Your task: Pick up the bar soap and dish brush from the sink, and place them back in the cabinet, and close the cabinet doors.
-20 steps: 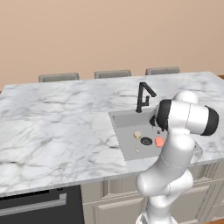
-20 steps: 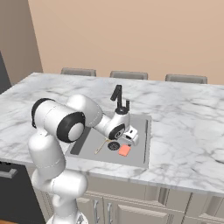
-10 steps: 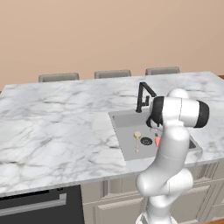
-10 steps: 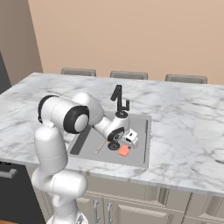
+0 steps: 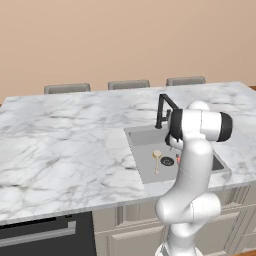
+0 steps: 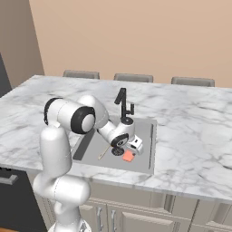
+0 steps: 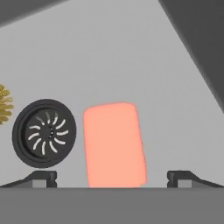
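The soap [image 7: 114,145] lies flat on the grey floor of the sink [image 7: 131,65], between the two tips of the pincer [image 7: 113,176] in the hand view. The tips stand wide apart, one on each side of the soap, and neither touches it. The near end of the soap is cut off by the bottom of this view, so I cannot tell how far down the tips reach beside it.

The drain [image 7: 44,133] is just beside the soap, with a narrow strip of sink floor between them. Beyond the drain, at the edge of the hand view, a bit of yellowish bristles of the brush [image 7: 5,105] shows; the rest of it is cut off there.

In the right base view the soap [image 6: 128,156] is a small orange block in the sink [image 6: 152,147], near the front wall, and the pincer [image 6: 131,149] hangs directly over it with the white hand partly covering it. The drain [image 6: 118,152] is mostly in view just below the wrist. The brush [image 6: 103,153] shows here as a thin handle on the far side of the drain from the soap.

In the left base view the brush [image 5: 156,159] lies beside the drain [image 5: 167,161], and the arm hides the soap. The faucet [image 5: 162,110] stands on the counter [image 5: 65,150] behind the sink [image 5: 137,140].
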Tool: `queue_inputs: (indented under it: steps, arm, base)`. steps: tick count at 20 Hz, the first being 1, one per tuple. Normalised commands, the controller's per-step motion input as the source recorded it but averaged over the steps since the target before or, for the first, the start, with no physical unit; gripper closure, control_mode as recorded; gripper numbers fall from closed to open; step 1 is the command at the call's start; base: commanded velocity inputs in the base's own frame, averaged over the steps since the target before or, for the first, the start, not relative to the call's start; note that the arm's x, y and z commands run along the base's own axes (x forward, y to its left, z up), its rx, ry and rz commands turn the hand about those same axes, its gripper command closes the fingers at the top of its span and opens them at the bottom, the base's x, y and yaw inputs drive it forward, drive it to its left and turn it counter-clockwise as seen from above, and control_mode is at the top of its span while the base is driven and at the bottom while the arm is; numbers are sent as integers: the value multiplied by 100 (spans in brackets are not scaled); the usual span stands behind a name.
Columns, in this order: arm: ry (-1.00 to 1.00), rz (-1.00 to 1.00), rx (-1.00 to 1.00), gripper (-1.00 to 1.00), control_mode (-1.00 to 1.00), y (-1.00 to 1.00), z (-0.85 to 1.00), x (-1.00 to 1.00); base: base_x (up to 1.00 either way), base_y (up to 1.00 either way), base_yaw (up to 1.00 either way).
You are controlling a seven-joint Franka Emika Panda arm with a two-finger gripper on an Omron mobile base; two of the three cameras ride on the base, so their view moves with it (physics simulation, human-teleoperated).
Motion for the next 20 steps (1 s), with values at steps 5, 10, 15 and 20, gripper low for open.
queue_inputs:
  steps: [5,10,15,20]
  arm:
    - [0,0,0,-100,-100,0,-22,11]
    - [0,0,2,-100,-100,-5,-21,12]
    - [0,0,3,-100,-100,-14,-16,3]
    - [1,0,1,-100,-100,-8,-19,0]
  base:
    - [0,0,0]
    - [0,0,0]
    - [0,0,0]
    - [0,0,0]
